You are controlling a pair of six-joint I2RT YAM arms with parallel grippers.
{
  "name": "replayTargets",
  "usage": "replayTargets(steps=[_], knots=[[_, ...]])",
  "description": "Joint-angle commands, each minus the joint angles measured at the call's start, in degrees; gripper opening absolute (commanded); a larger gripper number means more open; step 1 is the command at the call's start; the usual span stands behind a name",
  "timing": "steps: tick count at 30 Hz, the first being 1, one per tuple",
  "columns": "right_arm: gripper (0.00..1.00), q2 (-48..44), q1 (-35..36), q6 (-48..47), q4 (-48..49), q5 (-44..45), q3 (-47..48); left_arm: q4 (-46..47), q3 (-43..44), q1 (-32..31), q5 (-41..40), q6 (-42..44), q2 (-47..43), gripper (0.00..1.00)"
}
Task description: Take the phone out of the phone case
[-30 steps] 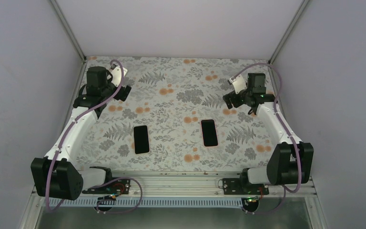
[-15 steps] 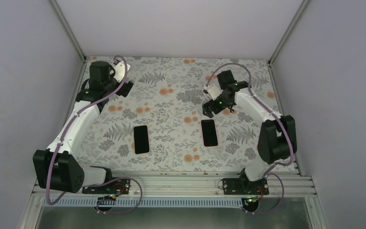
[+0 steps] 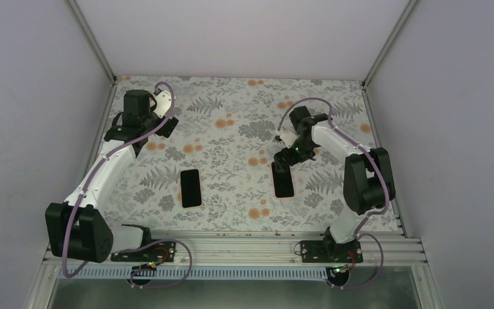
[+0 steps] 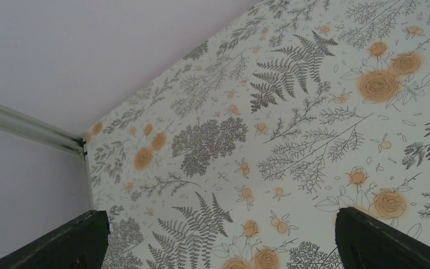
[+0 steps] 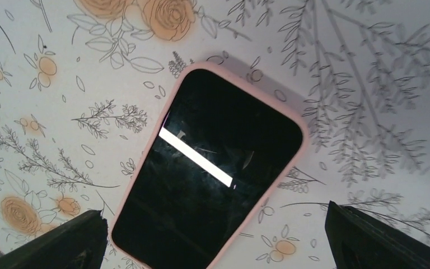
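Note:
A phone with a dark screen in a pink case (image 5: 207, 168) lies flat on the floral table; in the top view it is right of centre (image 3: 283, 182). My right gripper (image 3: 283, 161) hovers over its far end, open, a fingertip on each side of the phone (image 5: 218, 241) and apart from it. My left gripper (image 3: 167, 123) is open and empty at the far left of the table. The left wrist view shows its gripper (image 4: 218, 246) over bare floral cloth.
A second dark phone (image 3: 191, 187) lies flat left of centre. White walls with metal corner posts (image 3: 93, 42) close in the table on three sides. The metal rail (image 3: 244, 248) with the arm bases runs along the near edge.
My right arm has swung in from the far right and come down over the far end of the cased phone. My left gripper has shifted slightly at the far left.

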Motion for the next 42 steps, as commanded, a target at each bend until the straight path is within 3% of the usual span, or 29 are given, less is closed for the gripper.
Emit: replayTargets(steps=[1, 11, 19, 23, 28, 33, 42], knots=[[1.00, 3.7, 1.2, -1.4, -2.9, -2.8, 0.7, 0.5, 0.0, -0.3, -0.3, 0.6, -1.0, 1.00], [1.00, 9.1, 3.6, -0.6, -1.1, -3.7, 0.3, 2.6, -2.8, -0.3, -1.7, 0.7, -1.2, 1.00], [1.00, 15.1, 11.3, 0.3, -1.1, -5.3, 5.1, 2.9, -1.9, -0.2, -2.1, 0.6, -0.6, 1.00], [1.00, 17.6, 16.1, 0.8, 0.0, -3.1, 8.6, 2.7, -2.3, -0.3, -2.2, 0.7, -0.9, 1.00], [1.00, 19.2, 21.4, 0.4, 3.1, 6.6, 7.1, 3.2, -3.8, -0.3, -3.0, 1.0, -1.3, 1.00], [1.00, 10.6, 21.0, -3.9, 12.1, 16.1, -1.2, 3.7, -4.4, -0.3, -2.6, 0.6, -1.0, 1.00], [1.00, -5.6, 16.1, -13.5, 16.6, 16.8, -16.4, 3.6, -1.7, -1.0, 0.2, 0.3, 1.5, 1.00]])
